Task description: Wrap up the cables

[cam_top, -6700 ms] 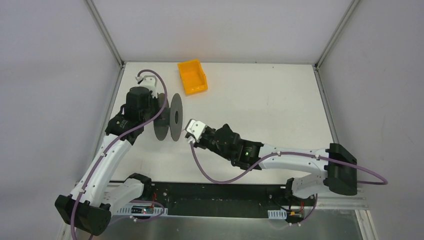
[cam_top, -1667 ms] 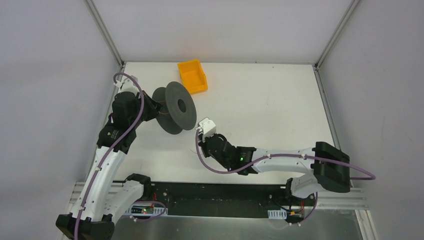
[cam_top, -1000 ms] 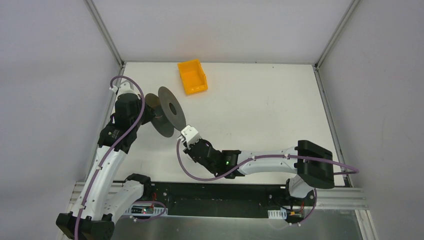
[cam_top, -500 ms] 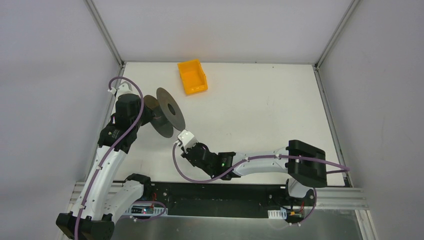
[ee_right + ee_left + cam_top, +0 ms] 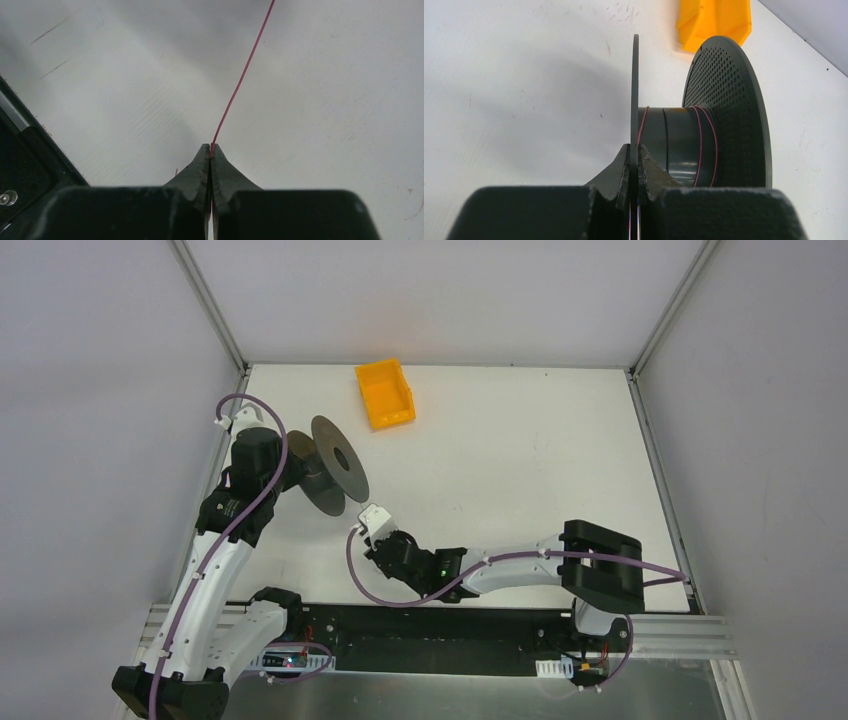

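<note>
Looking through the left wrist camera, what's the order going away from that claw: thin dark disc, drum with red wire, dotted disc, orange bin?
1. Thin dark disc: clamped in the left gripper.
2. Dark drum wound with thin red wire: just right of that disc.
3. Perforated dark disc: beyond the drum, right.
4. Orange plastic bin: farthest, top of view.

Above the table point(image 5: 520, 460), the spool point(image 5: 335, 465) is held toward nine o'clock, the bin point(image 5: 385, 393) behind it at one o'clock, the left gripper point(image 5: 634, 154) on its nine-o'clock rim, and the right gripper point(image 5: 210, 150), on the cable point(image 5: 241, 82), near its five o'clock.
</note>
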Robot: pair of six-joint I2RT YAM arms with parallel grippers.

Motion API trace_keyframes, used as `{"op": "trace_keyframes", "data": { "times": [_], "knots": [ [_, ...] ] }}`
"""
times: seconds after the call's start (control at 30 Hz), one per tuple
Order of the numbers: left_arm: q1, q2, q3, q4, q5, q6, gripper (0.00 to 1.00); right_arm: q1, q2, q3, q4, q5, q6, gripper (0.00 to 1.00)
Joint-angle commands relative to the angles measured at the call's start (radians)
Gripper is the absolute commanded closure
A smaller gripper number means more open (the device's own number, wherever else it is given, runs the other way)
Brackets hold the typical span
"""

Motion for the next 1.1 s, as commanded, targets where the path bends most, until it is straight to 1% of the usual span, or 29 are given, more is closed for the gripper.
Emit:
{"op": "trace_keyframes", "data": {
  "times": [0.0,0.07,0.2,0.23,0.27,0.3,0.4,0.47,0.53,0.6,0.7,0.77,0.83,0.93,1.0,1.07],
  "knots": [
    [0.005,-0.019,0.021,0.058,-0.037,-0.029,1.0,0.005,0.0,-0.028,0.053,-0.019,0.064,1.0],
    [0.005,-0.017,0.019,0.058,-0.038,-0.031,1.0,0.005,0.009,-0.027,0.053,-0.019,0.073,0.93],
    [0.005,-0.013,0.023,0.058,-0.037,-0.028,1.0,-0.003,0.056,-0.022,0.062,-0.039,0.091,0.91],
    [0.005,-0.013,0.021,0.058,-0.039,-0.027,1.0,-0.005,0.068,-0.023,0.071,-0.046,0.094,0.91],
    [0.005,-0.015,0.019,0.058,-0.037,-0.025,1.0,-0.007,0.085,-0.023,0.079,-0.06,0.096,0.97],
    [0.005,-0.015,0.015,0.058,-0.036,-0.025,1.0,-0.008,0.094,-0.026,0.091,-0.068,0.094,1.0],
    [0.005,-0.02,0.0,0.058,-0.041,-0.018,1.0,-0.013,0.104,-0.043,0.135,-0.076,0.101,1.0],
    [0.005,-0.019,-0.01,0.059,-0.058,0.016,1.0,-0.013,0.099,-0.031,0.093,-0.061,0.108,1.0],
    [0.005,-0.004,-0.009,0.06,-0.064,0.089,1.0,-0.013,0.083,-0.009,0.038,-0.057,0.07,1.0],
    [-0.001,0.016,-0.004,0.06,-0.049,0.157,1.0,-0.013,0.047,0.005,0.015,-0.041,-0.034,1.0],
    [-0.036,0.036,0.0,0.059,-0.009,0.244,1.0,-0.022,-0.029,0.024,0.032,-0.007,-0.276,1.0],
    [-0.086,0.042,0.004,0.052,-0.019,0.319,1.0,-0.032,-0.063,0.034,0.081,0.008,-0.459,1.0],
    [-0.137,0.051,0.015,0.036,-0.027,0.398,1.0,-0.051,-0.068,0.051,0.155,0.039,-0.606,1.0],
    [-0.188,0.076,0.048,-0.024,-0.018,0.489,1.0,-0.091,-0.069,0.096,0.193,0.04,-0.752,1.0],
    [-0.194,0.091,0.065,-0.064,0.0,0.511,1.0,-0.103,-0.079,0.109,0.221,0.008,-0.826,1.0],
    [-0.193,0.107,0.081,-0.101,0.009,0.521,1.0,-0.108,-0.099,0.119,0.223,-0.044,-0.867,1.0]
  ]
}}
